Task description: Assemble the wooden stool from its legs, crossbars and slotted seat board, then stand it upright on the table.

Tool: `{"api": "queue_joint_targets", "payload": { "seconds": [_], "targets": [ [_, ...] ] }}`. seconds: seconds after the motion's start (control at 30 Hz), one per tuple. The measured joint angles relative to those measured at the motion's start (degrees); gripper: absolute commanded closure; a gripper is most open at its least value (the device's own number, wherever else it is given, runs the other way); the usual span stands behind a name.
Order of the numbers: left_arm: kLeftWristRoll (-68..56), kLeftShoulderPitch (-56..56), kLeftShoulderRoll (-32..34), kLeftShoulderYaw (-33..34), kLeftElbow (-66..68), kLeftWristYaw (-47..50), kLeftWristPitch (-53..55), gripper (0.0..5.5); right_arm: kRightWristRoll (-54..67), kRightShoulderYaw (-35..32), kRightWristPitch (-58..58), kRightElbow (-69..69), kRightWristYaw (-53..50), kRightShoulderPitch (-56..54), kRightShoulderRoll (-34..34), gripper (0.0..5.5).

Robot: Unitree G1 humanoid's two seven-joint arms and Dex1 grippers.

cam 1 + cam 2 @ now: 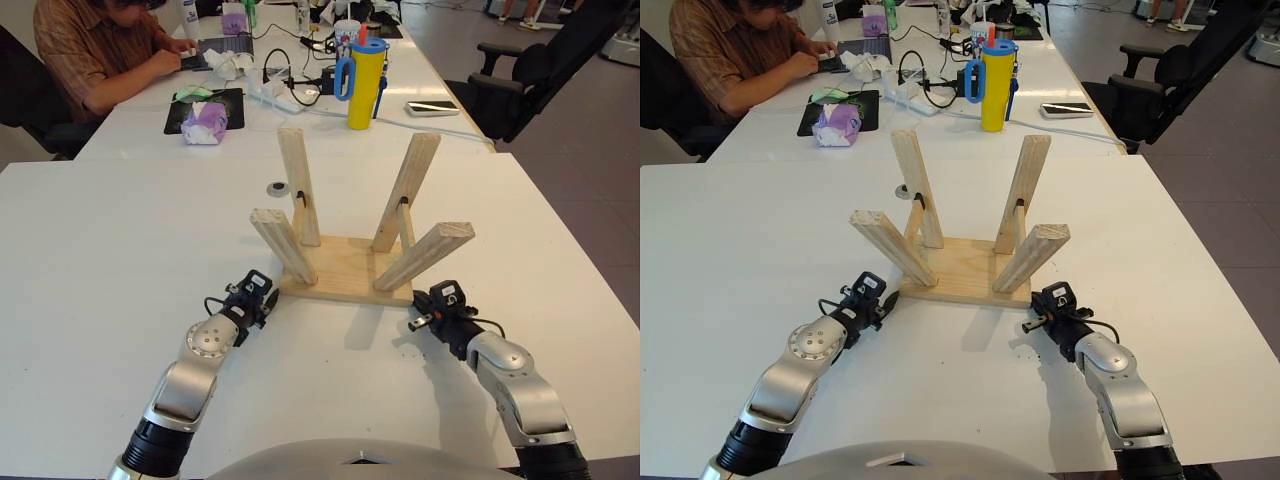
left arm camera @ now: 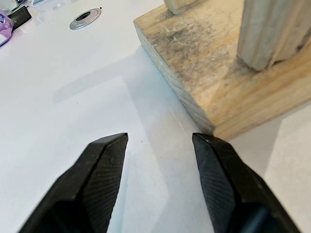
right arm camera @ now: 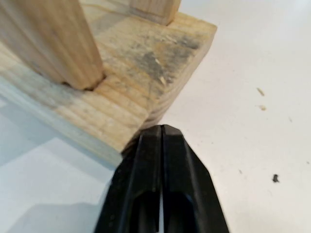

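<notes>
— Status at the left end?
— Seeing the left gripper low over the white table, just short of the near-left corner of the seat board. Fingers spread well apart, gripping nothing, with bare tabletop between them. Close to the wood but apart from it.

— And the stool itself?
— Lying upside down mid-table, seat board flat on the surface. Four legs pointing up and splaying outward: near-left leg, far-left leg, far-right leg, near-right leg. All set into the board.

— Anything behind it?
— Purple bundle on a dark mat on the next table, off to the left. Then a small round metal grommet in the tabletop just beside the far-left leg. Then a tall yellow bottle on the next table, behind the gap between the far legs.

— Right end?
— Right gripper down at the table by the near-right corner of the seat board. Fingers pressed together, clamping nothing. Tips right up against the board's corner edge. Touching or a hair off, hard to say which.
</notes>
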Motion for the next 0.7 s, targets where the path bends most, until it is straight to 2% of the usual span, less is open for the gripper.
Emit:
{"api": "queue_joint_targets", "payload": {
  "seconds": [0.37,0.57,0.7],
  "targets": [
    [-3.4,-0.4,-0.4,0.9,-1.0,-2.6,1.6,2.99,0.1,-1.3,4.1,-0.7,-0.7,-1.6,1.7,5.5],
    [0.1,-2.7,4.8,-0.1,1.9,-3.4,-1.4,2.99,0.0,-0.1,3.6,0.5,0.8,-2.9,1.4,5.5],
    [0.8,-3.1,7.3,1.7,4.3,-3.5,-3.3,2.99,-0.5,0.3,2.2,2.5,1.1,-3.8,1.4,5.5]
  ]
}}
